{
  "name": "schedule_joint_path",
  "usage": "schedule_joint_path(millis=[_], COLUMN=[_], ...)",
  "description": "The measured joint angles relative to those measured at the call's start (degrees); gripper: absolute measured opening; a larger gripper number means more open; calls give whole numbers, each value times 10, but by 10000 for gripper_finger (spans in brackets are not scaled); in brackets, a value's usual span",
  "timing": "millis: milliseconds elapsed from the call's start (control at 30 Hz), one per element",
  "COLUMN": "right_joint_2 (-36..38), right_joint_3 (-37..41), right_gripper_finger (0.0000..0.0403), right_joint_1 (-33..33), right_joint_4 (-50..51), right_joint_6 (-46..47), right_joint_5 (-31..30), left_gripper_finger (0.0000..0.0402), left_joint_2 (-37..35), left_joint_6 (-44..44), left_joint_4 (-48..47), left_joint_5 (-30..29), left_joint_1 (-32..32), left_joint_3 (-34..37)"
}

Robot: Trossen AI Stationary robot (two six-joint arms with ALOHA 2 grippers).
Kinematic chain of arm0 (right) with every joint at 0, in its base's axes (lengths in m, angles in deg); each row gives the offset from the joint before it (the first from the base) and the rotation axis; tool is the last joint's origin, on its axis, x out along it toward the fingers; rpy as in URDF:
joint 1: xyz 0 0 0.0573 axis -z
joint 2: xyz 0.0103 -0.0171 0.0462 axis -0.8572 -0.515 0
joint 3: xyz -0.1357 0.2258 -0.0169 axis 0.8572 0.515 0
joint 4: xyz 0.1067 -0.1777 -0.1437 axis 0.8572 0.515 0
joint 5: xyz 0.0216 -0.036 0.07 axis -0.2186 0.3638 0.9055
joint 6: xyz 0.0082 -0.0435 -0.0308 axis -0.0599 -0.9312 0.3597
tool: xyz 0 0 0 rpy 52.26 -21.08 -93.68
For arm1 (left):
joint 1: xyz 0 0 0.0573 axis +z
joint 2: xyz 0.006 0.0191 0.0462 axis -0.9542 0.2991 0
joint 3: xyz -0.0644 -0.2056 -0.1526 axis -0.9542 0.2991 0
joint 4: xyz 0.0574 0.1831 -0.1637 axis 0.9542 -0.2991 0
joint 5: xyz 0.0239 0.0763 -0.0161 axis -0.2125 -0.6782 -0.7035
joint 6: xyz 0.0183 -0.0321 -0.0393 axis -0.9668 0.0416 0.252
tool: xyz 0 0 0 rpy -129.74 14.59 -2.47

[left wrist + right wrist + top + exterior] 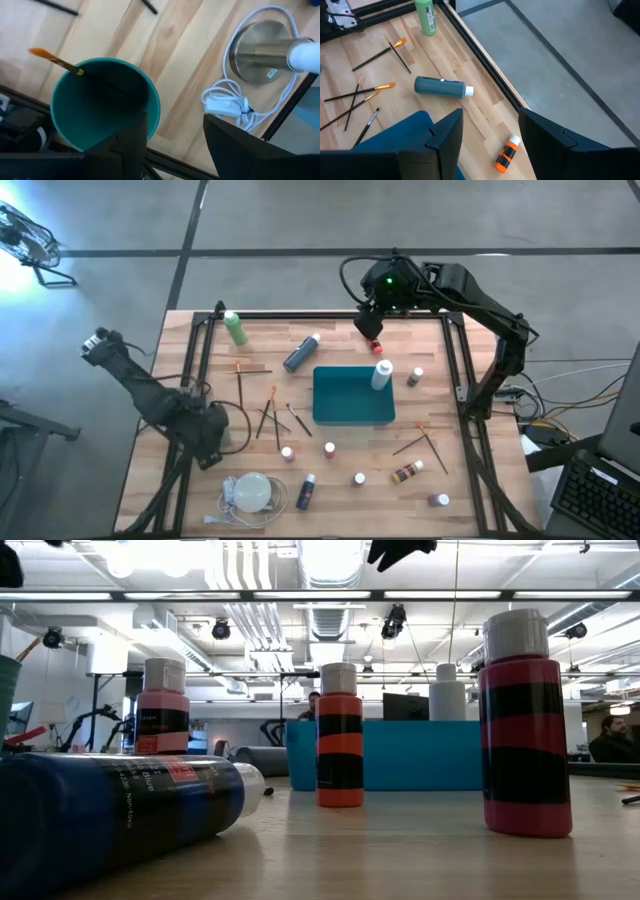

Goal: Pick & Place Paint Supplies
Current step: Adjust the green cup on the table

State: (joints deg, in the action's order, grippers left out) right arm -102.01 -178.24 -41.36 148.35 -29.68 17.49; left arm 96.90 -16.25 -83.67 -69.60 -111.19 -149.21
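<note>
My left gripper (172, 150) hangs open, pointing down over the table's near left part (213, 445). One finger stands above the rim of a teal cup (102, 107). A brush with an orange tip (55, 59) leans on that rim from inside. My right gripper (492, 137) is open and raised over the far edge (375, 328), above a lying orange-and-black bottle (506, 155). A grey-blue bottle (442, 86) lies nearby and a green one (424, 17) stands upright. Loose brushes (268, 415) lie flat on the wood. Small bottles (330, 450) stand along the near side.
A teal tray (345, 408) sits mid-table with a white bottle (382, 373) at its far right corner. A white-topped lamp with a coiled cord (250, 492) stands at the near left, beside the cup. More brushes (425, 442) and bottles (408, 472) lie at the near right.
</note>
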Motion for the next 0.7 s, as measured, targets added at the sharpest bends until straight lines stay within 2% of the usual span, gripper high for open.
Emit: schedule_joint_path(millis=[233, 700], right_joint_2=[0, 0], right_joint_3=[0, 0], right_gripper_finger=[166, 151], right_joint_1=[0, 8], right_joint_4=[2, 4], right_joint_6=[-11, -18], right_joint_5=[0, 0], left_gripper_finger=[197, 193], left_joint_2=[0, 11], left_joint_6=[5, 21], left_joint_4=[3, 21], left_joint_5=[16, 34], left_joint_1=[30, 33], left_joint_3=[12, 50])
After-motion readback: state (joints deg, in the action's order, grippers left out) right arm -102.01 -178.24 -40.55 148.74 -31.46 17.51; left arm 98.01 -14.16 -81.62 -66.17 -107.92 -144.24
